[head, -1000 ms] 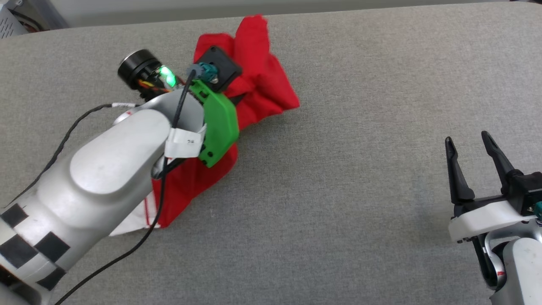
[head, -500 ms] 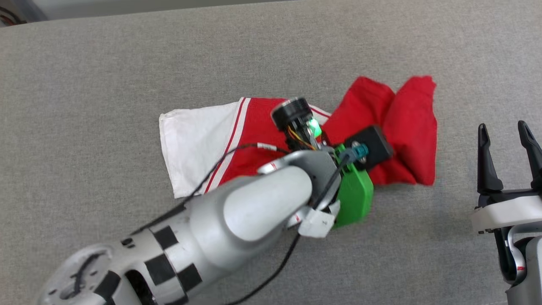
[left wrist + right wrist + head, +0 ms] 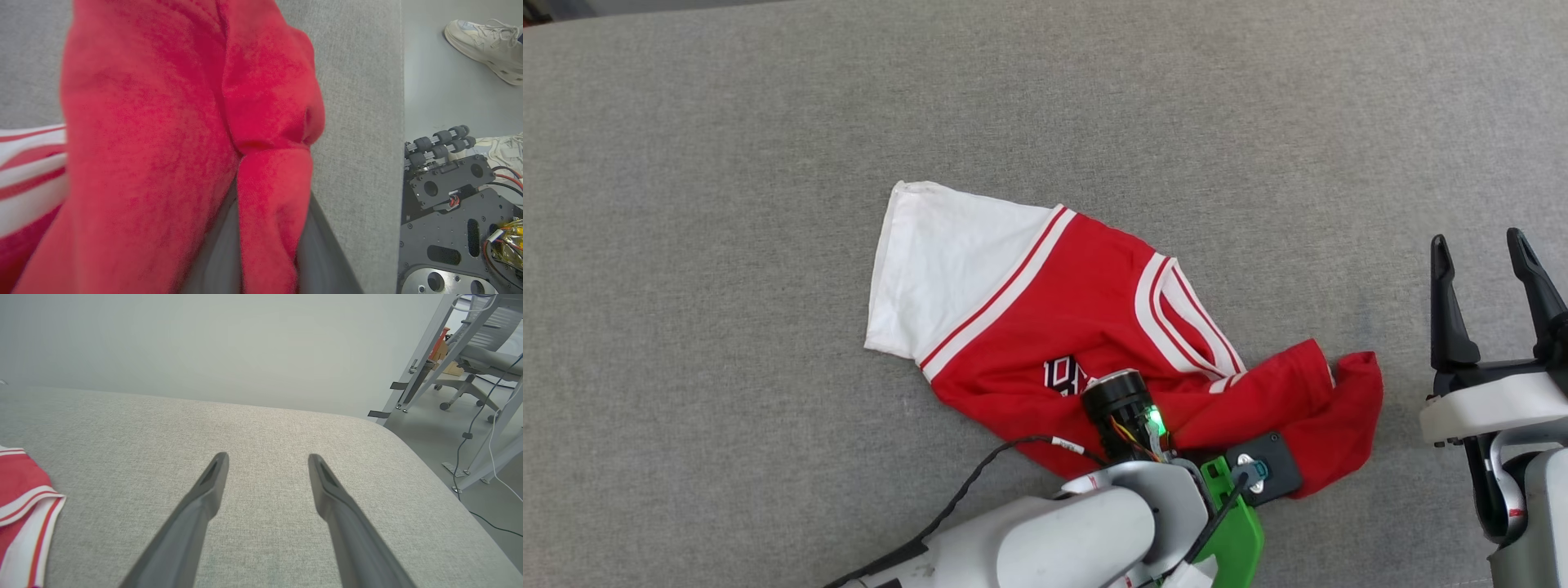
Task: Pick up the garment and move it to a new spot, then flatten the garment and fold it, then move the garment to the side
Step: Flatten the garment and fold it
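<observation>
red jersey, the garment [image 3: 1045,327], lies on the grey fabric bench [image 3: 768,122] about mid-frame in head view, only partly spread. one white sleeve [image 3: 947,253] is flat and points to the far left, the striped collar [image 3: 1184,318] is face up, and a bit of the black lettering [image 3: 1066,376] shows by the wrist. the end nearest the robot's right is bunched and doubled over itself. the left hand [image 3: 1233,490] is down on that bunched end. left wrist view has red cloth folded between its fingers [image 3: 327,261] with a narrow gap, can't tell if it's clamping or letting go. the right hand [image 3: 1476,245] is spread wide, holding nothing, hovering over bare bench just right of the garment and not touching it. progress call: the pick-and-move looks at or near the set-down, early in the task. flattening isn't done, since the second sleeve and the hem are hidden in the bunch. no fold yet, no move to the side. most of the work is left.
</observation>
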{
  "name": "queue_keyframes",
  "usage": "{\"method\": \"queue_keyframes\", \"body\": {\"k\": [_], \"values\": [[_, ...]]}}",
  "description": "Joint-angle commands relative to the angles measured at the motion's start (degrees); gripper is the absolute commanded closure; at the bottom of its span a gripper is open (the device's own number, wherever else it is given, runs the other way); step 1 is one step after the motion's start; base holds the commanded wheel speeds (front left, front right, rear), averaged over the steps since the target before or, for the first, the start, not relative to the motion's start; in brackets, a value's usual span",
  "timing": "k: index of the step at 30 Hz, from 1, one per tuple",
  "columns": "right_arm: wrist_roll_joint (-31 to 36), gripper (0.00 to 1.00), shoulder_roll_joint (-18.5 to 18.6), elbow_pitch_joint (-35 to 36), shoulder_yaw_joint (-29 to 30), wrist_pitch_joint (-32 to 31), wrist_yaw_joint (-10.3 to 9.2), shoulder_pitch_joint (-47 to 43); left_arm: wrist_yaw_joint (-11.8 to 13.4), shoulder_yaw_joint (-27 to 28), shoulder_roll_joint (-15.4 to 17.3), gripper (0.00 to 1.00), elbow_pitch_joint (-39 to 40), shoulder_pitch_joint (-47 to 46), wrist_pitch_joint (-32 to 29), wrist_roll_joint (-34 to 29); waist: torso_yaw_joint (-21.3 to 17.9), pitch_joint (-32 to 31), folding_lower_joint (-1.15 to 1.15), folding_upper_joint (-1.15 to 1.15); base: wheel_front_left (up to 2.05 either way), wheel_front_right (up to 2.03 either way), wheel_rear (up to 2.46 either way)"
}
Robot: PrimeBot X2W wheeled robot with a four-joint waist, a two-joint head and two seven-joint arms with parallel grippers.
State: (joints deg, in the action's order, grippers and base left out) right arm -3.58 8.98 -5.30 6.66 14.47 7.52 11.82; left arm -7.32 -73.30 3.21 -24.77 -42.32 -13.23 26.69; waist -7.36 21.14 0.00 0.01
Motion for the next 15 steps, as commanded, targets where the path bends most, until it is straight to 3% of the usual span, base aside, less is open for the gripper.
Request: {"method": "queue_keyframes", "body": {"k": [1,9,15], "values": [[0.6,0.0,0.1,-0.2,0.0,0.5,-0.03,0.9,-0.2,0.0,0.0,0.0,-0.3,0.1,1.8,-0.2,0.7,-0.8,0.0,-0.01,0.0,0.0,0.0],[0.5,0.0,1.0,-1.3,1.0,0.5,-0.03,-1.4,-0.1,1.4,-0.2,0.0,-0.3,-4.7,18.8,2.3,3.2,-6.6,0.0,-0.01,0.0,0.0,0.0],[0.4,0.0,0.9,-1.4,0.9,0.5,-0.03,-3.5,6.1,6.7,1.9,0.0,0.9,-4.8,25.6,1.5,4.7,-10.1,0.0,-0.01,0.0,0.0,0.0]]}}
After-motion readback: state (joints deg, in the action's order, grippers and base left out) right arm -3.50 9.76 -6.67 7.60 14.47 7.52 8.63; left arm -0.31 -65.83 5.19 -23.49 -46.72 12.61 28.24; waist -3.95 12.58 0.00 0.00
